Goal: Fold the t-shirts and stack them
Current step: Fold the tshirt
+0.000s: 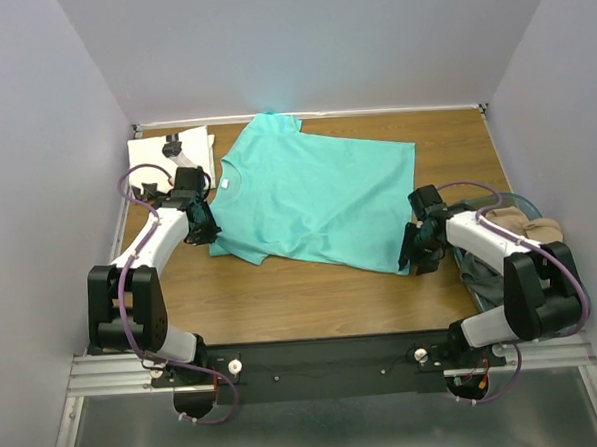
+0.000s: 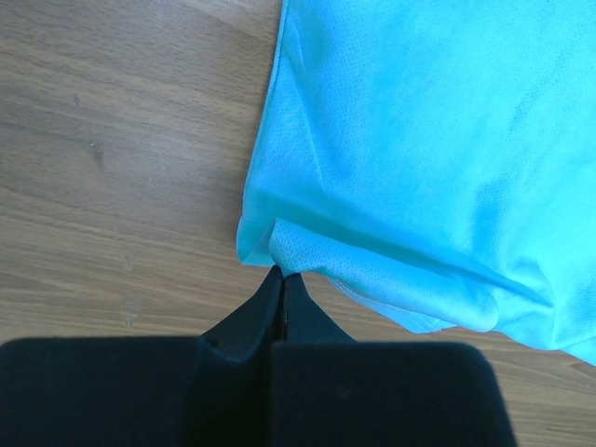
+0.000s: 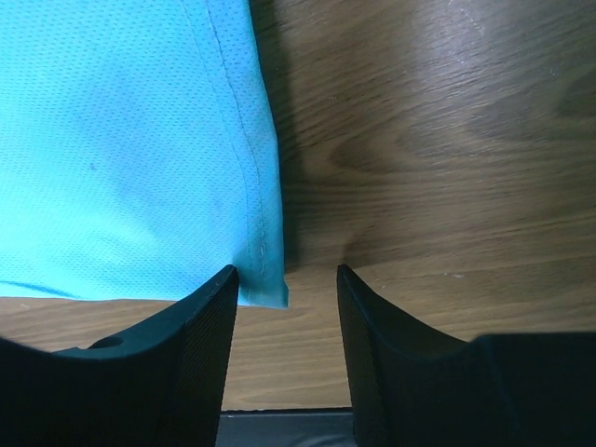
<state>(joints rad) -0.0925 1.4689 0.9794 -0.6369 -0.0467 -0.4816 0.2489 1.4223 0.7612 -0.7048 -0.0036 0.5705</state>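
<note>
Left gripper [image 2: 282, 275]: its two black fingers are pressed tight together, with no gap between them.
Tips of the left fingers: they touch the folded edge of the turquoise t-shirt [image 2: 419, 140]. I cannot tell if a bit of cloth is pinched between them.
Cloth by the left fingers: the shirt spreads out past the tips and off to one side. A small fold curls up just beyond the tips.
Other side of the left fingers: bare brown table [image 2: 121, 168].
Right gripper [image 3: 287, 279]: its fingers stand apart with a middle-sized gap. They hold nothing.
Between the right fingers: the bottom corner of the turquoise t-shirt pokes just into the gap, right beside the finger on the shirt side [image 3: 186, 345]. Wood fills the rest of the gap.
Past the right fingers: the stitched hem of the shirt runs straight away from the tips. There is cloth on one side of it and wood on the other.
Turquoise t-shirt from above: it lies flat and spread out between the two grippers. The left fingers are at a sleeve edge and the right fingers are at a bottom corner.
Neck label [image 1: 223, 186]: a small white tag at the collar, near the left fingers.
White t-shirt [image 1: 170, 150]: it is folded, shows black marks and lies at the far corner, well beyond the left fingers.
Beige cloth [image 1: 524, 227]: it is piled on the outer side of the right arm, away from its fingers.
</note>
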